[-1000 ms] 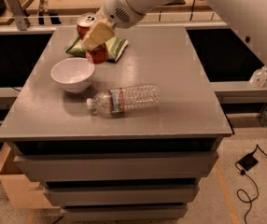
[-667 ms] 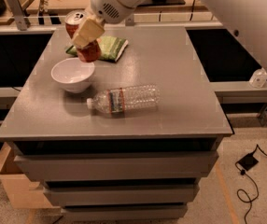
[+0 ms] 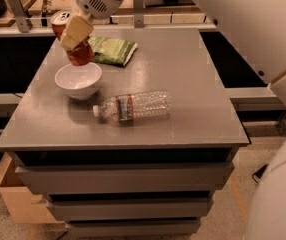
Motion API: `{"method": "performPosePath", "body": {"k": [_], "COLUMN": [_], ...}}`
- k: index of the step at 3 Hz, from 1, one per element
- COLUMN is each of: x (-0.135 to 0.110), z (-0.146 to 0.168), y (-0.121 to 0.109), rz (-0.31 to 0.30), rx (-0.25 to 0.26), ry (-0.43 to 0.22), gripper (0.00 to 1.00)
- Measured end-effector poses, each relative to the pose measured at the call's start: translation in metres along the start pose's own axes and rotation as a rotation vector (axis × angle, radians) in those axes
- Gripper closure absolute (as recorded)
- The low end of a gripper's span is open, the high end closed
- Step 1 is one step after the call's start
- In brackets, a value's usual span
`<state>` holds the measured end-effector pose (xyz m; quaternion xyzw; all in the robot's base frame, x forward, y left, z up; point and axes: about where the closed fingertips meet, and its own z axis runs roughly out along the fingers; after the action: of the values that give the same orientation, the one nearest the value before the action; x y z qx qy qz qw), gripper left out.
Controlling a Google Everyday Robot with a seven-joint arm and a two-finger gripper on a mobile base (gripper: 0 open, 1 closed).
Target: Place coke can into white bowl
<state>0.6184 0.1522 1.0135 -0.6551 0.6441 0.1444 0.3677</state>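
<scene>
My hand [image 3: 76, 33] was clamped round can [image 3: 82, 55], clear of worktop [image 3: 188, 79]. Can tilted, silver top leaning far-left. Bowl [image 3: 79, 85] sat just below, slightly nearer.

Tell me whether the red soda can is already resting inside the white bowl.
No, the gripper holds the red aluminium coke can tilted in the air above the round white bowl.

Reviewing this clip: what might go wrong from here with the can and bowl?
The coke can hangs tilted in the gripper, jaws shut on it, above the far rim of the white bowl, not its middle; released here, it may hit the rim and land outside. Dropped from this height, it might tip the bowl or bounce toward the water bottle lying nearby.
</scene>
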Motion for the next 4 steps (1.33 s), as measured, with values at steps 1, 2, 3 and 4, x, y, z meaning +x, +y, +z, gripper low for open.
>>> {"method": "performPosePath", "body": {"k": [1,2,3,4], "x": [-0.007,-0.003,0.005,0.014], "z": [0.018,0.035,0.048,0.058], "y": [0.000,0.002,0.003,0.001], "rz": [-0.004,0.018,0.052,0.079], "rx": [-0.043,-0.073,-0.093,-0.108], "ry": [-0.001,-0.015,-0.037,-0.062], "gripper": [1.00,1.00,1.00,1.00]}}
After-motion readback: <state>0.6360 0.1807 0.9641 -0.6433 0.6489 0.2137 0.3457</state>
